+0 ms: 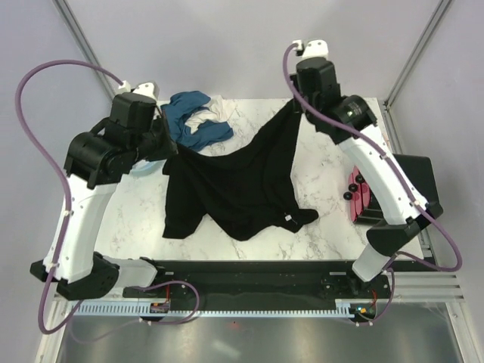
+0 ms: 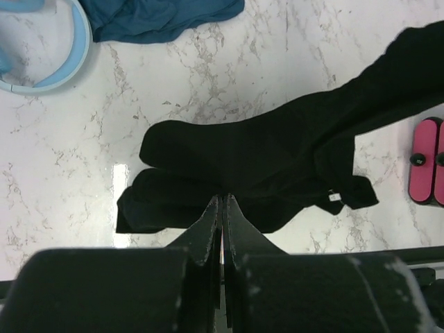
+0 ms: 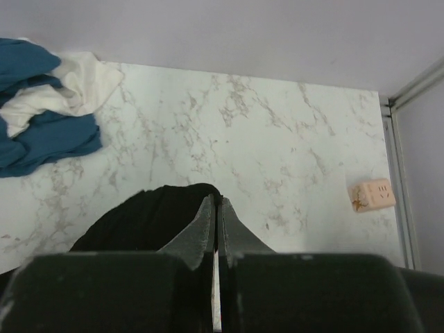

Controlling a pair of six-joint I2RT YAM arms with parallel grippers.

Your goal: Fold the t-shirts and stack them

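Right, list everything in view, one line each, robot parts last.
black t-shirt: one, black, stretched across the table's middle, held at two ends
teal-blue cloth: count unclear, teal-blue, bunched at the far left
white cloth: one, white, tangled in that bunch
ring: one, light blue, left edge
pink pieces: two, pink, right edge
small block: one, beige, far right corner
box: one, black, right of the table
table: one, white marble
left gripper: one, black, shut on the black t-shirt
right gripper: one, black, shut on the black t-shirt

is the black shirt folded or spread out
Unfolded: black t-shirt hangs stretched between left gripper and right gripper, lower part rumpled on table.
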